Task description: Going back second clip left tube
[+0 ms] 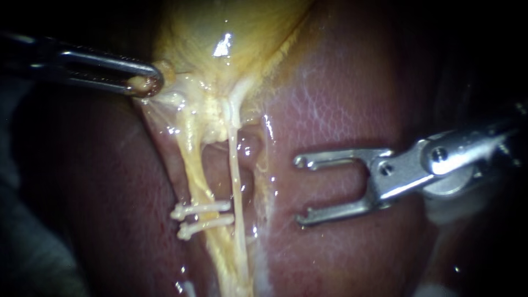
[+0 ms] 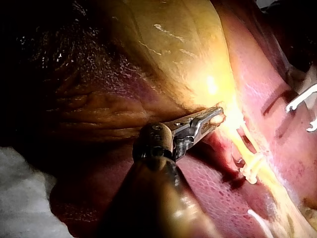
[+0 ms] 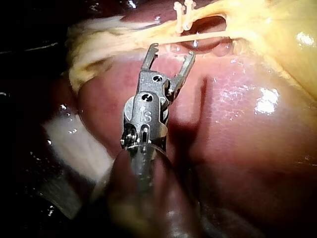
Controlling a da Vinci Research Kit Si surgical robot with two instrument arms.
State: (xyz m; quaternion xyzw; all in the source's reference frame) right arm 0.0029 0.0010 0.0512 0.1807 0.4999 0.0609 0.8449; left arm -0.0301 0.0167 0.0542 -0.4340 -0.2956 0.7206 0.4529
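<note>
Two clips (image 1: 206, 208) sit across the left tube (image 1: 193, 165), so the job now: back the right instrument (image 1: 301, 191) straight out along its shaft, snagging nothing. It hangs beside the clips over the liver (image 1: 341, 99), jaws wide, empty, pointing at them. Up-tube from the clips, the left instrument (image 1: 146, 85) pinches gallbladder tissue (image 1: 168, 71) between its jaws, pulling it taut.

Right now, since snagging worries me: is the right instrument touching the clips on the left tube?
Apart. The endoscope view shows liver and the thin tube between the right instrument and clips.

The liver (image 1: 341, 99) carries the gallbladder (image 1: 220, 27) and left tube (image 1: 192, 165).
</note>
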